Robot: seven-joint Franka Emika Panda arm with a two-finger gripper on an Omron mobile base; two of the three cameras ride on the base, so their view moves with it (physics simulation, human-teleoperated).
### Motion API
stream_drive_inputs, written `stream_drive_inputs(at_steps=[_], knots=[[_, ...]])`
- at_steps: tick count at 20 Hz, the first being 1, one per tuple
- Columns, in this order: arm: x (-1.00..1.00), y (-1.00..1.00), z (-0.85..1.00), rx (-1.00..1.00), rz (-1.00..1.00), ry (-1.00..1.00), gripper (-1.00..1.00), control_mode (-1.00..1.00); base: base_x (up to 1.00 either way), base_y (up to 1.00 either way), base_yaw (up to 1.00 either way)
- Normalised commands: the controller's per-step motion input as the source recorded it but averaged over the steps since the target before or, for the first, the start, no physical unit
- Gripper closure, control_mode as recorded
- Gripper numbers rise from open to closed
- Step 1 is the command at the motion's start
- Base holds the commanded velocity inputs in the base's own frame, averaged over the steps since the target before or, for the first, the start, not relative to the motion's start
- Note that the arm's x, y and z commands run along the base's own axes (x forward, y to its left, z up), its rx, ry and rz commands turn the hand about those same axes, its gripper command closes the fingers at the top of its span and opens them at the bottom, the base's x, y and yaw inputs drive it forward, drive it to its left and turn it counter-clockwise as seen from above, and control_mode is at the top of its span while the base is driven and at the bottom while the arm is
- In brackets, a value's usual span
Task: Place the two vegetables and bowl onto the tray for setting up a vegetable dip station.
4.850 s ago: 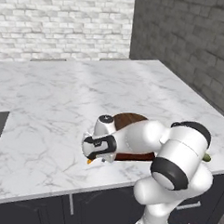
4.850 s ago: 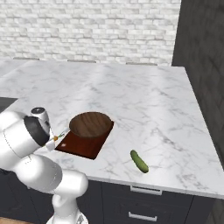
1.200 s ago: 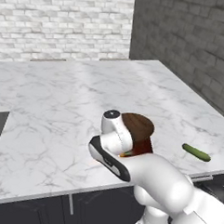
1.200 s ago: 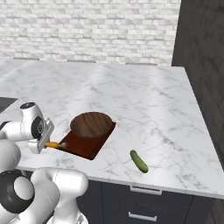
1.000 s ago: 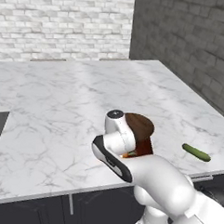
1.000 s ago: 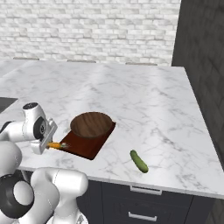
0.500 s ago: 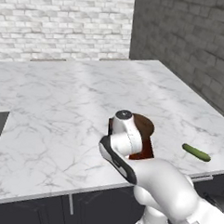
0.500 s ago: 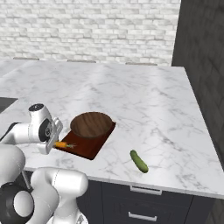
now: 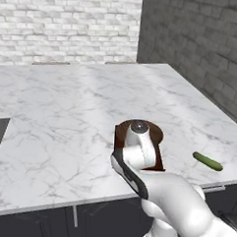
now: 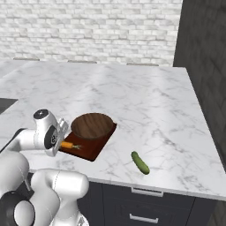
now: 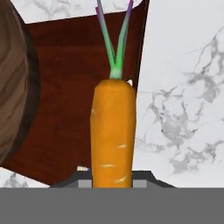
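Bright even rendered light, soft faint shadows, no glare, sharp base views (hand view slightly soft)

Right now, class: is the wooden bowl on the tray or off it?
On. In the right base view the bowl sits on the far end of the tray, its rim overhanging the board's edge.

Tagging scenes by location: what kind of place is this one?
Likely a kitchen, rendered: a marble counter with dark drawers below, brick walls, and a carrot over a wooden board.

A glossy white arm [image 10: 31, 141] of rounded, bulbous segments, with dark grey joint bands and round end caps.
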Motion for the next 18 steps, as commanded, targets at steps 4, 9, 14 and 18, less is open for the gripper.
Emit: stream_drive_inputs(at_steps=[4,9,14,18], knots=[[0.18,-0.16,-0.01,0.07,-0.01,0.02,1.0,-1.0,0.0,0.0,0.0],[0.19,-0.1,0.0,0.07,0.0,0.0,1.0,-1.0,0.0,0.0,0.0],[0.19,-0.06,-0.01,0.04,0.0,0.0,1.0,-1.0,0.0,0.0,0.0],[0.15,-0.01,-0.04,0.01,-0.01,0.0,1.0,-1.0,0.0,0.0,0.0]])
